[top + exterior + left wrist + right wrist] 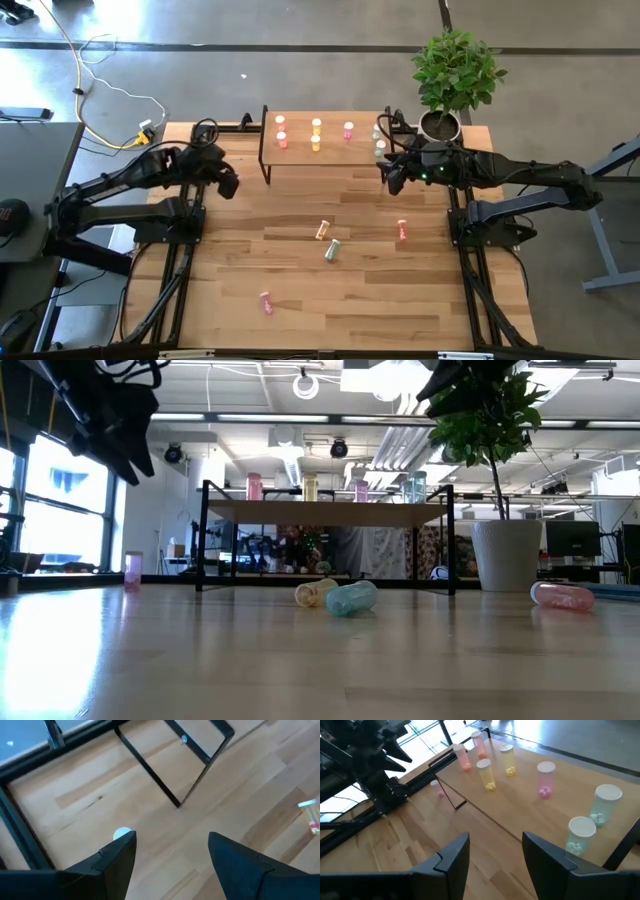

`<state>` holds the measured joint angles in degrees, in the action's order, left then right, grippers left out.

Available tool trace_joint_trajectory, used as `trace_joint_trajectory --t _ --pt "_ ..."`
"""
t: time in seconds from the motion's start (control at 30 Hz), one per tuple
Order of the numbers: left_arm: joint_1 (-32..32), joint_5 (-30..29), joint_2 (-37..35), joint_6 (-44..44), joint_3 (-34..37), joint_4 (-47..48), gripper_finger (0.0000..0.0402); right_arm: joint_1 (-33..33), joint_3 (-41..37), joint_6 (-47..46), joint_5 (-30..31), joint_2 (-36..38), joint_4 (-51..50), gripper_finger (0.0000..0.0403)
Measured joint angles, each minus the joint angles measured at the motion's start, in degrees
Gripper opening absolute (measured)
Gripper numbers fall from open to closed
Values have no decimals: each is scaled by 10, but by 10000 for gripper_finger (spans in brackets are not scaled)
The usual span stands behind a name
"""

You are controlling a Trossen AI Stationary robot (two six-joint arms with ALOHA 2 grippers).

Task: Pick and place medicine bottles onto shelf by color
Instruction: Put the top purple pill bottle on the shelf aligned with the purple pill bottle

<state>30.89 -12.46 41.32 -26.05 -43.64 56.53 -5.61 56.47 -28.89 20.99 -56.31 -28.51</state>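
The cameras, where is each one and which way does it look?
High view: above, looking down; both arms, left gripper, right gripper.
Low view: table level, facing the shelf.
Left wrist view: on the left arm, facing the table; open fingers.
Right wrist view: on the right arm, facing the shelf; open fingers.
All four share the shelf.

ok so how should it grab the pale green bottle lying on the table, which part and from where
Probably from straight above, fingers closing across the middle of its body. The pale green bottle lies on its side on the table, so its round body offers two opposite sides to pinch, while the ends would slip. The yellow bottle lies close by, so keep the fingers off that side. The right gripper is open.
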Motion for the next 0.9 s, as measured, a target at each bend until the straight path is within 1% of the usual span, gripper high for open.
trace_joint_trajectory --t 0.17,0.23,0.47,0.57,0.9 --pt "4 -35 25 -41 0 0 239 0 0 9 -1 0 0 172" --pt "12 -40 37 -70 0 4 239 0 0 9 -3 0 0 172" --pt "52 -20 94 -156 0 26 239 0 0 9 -25 0 0 172" --pt "61 -11 115 -158 0 26 239 0 0 9 -26 0 0 172" --pt "92 -15 184 -158 0 26 239 0 0 9 -26 0 0 172"
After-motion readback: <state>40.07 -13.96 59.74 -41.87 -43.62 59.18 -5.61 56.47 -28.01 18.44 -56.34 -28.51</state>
